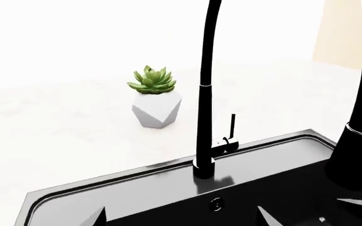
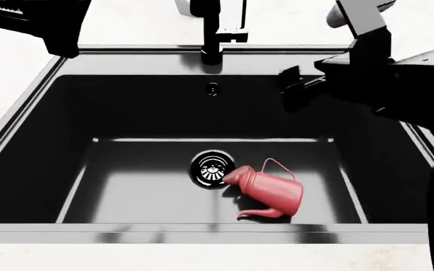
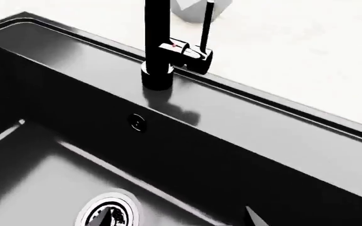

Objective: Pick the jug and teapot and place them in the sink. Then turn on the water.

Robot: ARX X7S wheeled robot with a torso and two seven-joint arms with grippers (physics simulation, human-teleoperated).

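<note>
The teapot (image 2: 271, 191) lies on its side in the sink (image 2: 21, 107), beside the drain (image 2: 212, 168). No jug shows. The right tool (image 2: 291, 84) hovers near the tap (image 2: 212, 34), likely to reach its handle; I cannot tell if either tool is apart.

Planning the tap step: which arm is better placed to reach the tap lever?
Right. Its fingers hang over the sink's back wall, just beside the tap, and its wrist camera shows the lever close. The left arm sits past the sink's left corner.
</note>
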